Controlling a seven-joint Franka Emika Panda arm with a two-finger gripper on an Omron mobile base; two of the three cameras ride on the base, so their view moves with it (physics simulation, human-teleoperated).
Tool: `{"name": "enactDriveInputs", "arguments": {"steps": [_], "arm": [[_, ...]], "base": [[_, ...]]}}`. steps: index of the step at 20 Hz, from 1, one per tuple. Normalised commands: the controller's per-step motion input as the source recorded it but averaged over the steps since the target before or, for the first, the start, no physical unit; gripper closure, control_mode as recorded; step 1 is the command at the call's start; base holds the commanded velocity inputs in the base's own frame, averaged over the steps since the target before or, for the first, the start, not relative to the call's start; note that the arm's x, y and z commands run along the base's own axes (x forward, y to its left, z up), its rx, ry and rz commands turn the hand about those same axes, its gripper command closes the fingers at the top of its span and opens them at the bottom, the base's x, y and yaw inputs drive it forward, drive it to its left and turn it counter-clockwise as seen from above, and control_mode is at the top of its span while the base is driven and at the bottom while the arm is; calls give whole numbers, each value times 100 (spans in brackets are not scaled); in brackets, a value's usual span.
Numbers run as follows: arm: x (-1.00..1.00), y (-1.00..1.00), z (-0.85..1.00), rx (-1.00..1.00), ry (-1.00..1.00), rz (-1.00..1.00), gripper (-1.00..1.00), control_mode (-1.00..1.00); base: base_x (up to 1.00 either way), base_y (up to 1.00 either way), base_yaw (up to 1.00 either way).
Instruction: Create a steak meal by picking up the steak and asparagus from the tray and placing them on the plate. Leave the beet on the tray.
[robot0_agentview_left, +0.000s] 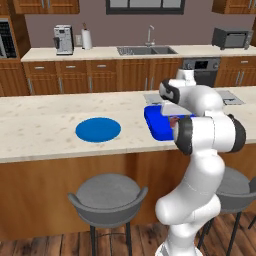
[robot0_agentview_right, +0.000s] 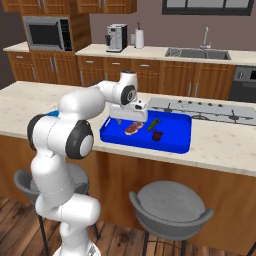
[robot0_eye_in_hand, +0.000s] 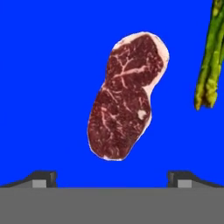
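My gripper (robot0_eye_in_hand: 112, 178) hangs released above the steak (robot0_eye_in_hand: 125, 97). In the hand view, its long axis runs 1 to 7 o'clock, so I judge the wrist needs a slight turn.

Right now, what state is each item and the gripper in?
steak: lying flat on the tray, not gripped
asparagus: lying on the tray beside the steak
beet: on the tray
tray: on the counter, holding all three foods
plate: on the counter, bare
gripper: open above the steak
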Motion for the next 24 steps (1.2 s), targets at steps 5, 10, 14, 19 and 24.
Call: {"name": "enactDriveInputs", "arguments": {"steps": [5,10,14,19,24], "arm": [[23,-9,-36,1,0,-1,-100,-100],[39,-2,-27,0,0,0,-100,-100],[47,-1,-24,0,0,0,-100,-100],[28,-21,-32,0,0,0,-100,-100],[15,-24,-37,1,0,0,-100,-100]], "base": [[0,0,0],[0,0,0],[0,0,0],[0,0,0],[0,0,0]]}}
